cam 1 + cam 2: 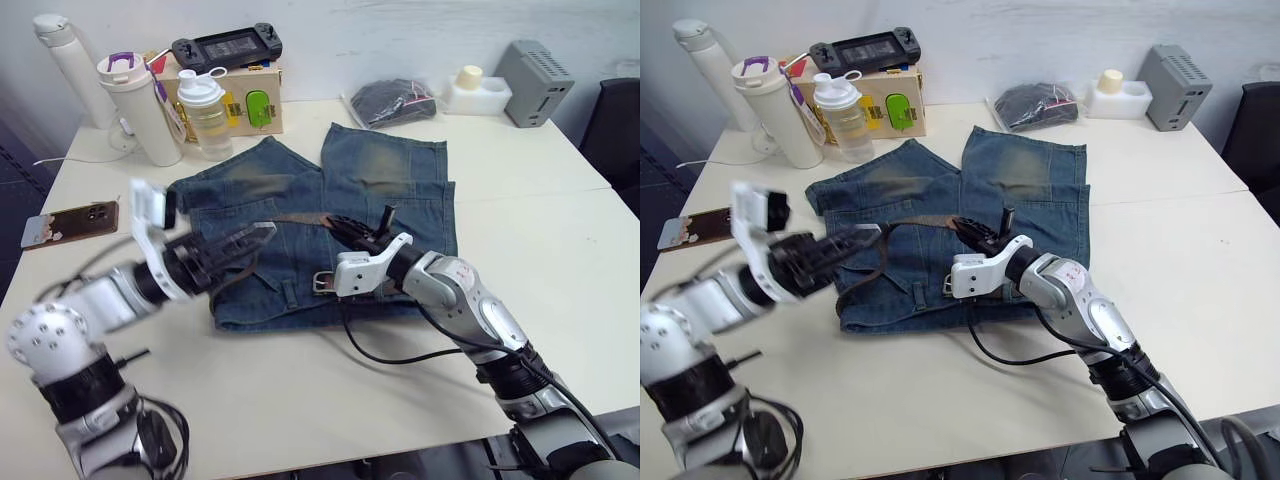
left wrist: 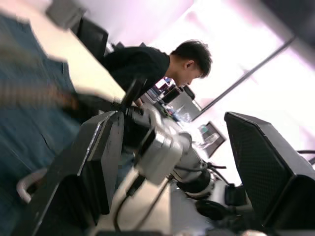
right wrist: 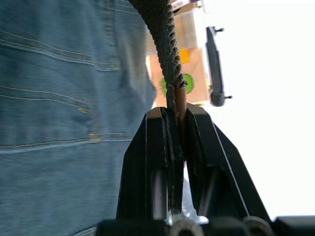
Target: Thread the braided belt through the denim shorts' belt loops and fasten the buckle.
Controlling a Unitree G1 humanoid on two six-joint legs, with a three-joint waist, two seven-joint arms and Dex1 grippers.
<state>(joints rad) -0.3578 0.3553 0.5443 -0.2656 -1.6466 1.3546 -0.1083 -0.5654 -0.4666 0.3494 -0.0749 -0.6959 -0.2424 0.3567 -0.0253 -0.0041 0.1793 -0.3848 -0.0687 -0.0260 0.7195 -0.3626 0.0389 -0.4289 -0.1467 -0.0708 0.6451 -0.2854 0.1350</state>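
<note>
right end effector [image 3: 174, 123] clamped on braided belt [image 3: 160, 34], left end effector [image 1: 245, 243] agape over denim shorts [image 1: 400, 190]

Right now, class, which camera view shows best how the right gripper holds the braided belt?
The right wrist view: its two fingers are shut on the braided belt, the strap running away over the denim shorts. The eye views show the right gripper from above, the strap small across the shorts. The left wrist view shows it blurred.

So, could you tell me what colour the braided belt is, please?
Dark brown; the braided belt shows best in the right wrist view.
</note>
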